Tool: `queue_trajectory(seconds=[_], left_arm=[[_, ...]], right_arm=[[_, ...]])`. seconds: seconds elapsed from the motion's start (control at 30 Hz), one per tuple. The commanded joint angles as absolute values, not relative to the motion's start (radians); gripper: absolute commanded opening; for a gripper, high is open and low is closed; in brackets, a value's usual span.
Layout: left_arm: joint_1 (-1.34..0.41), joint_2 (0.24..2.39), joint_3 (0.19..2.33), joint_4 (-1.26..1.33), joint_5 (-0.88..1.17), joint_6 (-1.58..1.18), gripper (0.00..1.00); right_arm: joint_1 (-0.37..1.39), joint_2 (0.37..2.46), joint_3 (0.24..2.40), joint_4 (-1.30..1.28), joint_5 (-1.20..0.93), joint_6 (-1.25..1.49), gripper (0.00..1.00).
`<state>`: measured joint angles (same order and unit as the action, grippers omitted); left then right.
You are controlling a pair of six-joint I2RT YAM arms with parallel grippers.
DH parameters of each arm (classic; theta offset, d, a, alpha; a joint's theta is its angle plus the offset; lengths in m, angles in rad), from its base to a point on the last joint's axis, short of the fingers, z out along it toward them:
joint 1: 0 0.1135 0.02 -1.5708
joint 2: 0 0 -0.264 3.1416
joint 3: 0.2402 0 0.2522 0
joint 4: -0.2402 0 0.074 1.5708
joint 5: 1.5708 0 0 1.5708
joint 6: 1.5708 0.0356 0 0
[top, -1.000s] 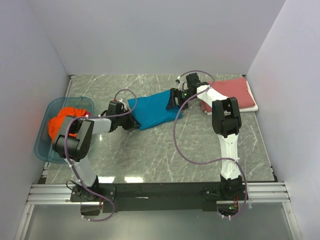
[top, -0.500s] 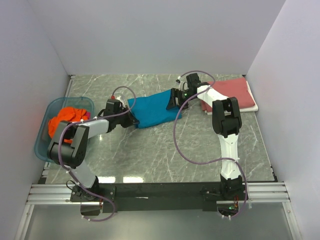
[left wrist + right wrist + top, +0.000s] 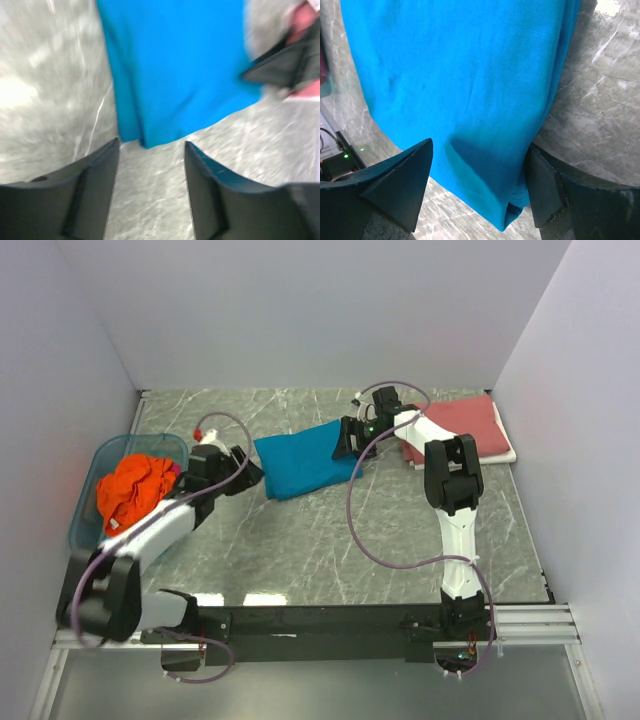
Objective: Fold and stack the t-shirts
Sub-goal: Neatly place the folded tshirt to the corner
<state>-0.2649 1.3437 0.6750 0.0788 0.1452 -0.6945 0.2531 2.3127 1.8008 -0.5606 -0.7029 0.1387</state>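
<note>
1. Orange shirt point(image 3: 135, 485) lies bunched in the tub point(image 3: 85, 530).
2. Left gripper point(image 3: 151, 144) hangs apart, empty, just beside the teal shirt point(image 3: 300, 462).
3. Right gripper point(image 3: 479, 146) straddles its edge, wide, pinching nothing.
4. Red shirt point(image 3: 465, 425) lies folded; next, likely, both claws must close to stack teal there.

You'll see the teal blue cloth t-shirt point(image 3: 305, 462) folded flat mid-table, the dusty red cloth t-shirt point(image 3: 462, 425) folded at far right, and the bright orange cloth t-shirt point(image 3: 135, 487) crumpled in the translucent blue plastic tub point(image 3: 82, 515).
</note>
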Motion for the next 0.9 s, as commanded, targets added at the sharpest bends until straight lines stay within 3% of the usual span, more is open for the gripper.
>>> queue_trajectory(seconds=[0.0, 0.33, 0.63, 0.87], left_arm=[[-0.259, 1.149, 0.663, 0.017, 0.005, -0.647, 0.62], [-0.250, 0.775, 0.696, -0.251, -0.139, -0.523, 0.81], [-0.249, 0.615, 0.696, -0.347, -0.137, -0.472, 0.83], [-0.249, 0.551, 0.660, -0.328, -0.100, -0.472, 0.83]], right_arm=[[0.284, 2.361, 1.798, -0.632, -0.583, 0.101, 0.79], [0.284, 2.324, 1.955, -0.659, -0.284, 0.043, 0.80], [0.285, 2.511, 2.219, -0.772, -0.396, 0.090, 0.83], [0.305, 2.551, 2.211, -0.781, -0.547, 0.106, 0.83]])
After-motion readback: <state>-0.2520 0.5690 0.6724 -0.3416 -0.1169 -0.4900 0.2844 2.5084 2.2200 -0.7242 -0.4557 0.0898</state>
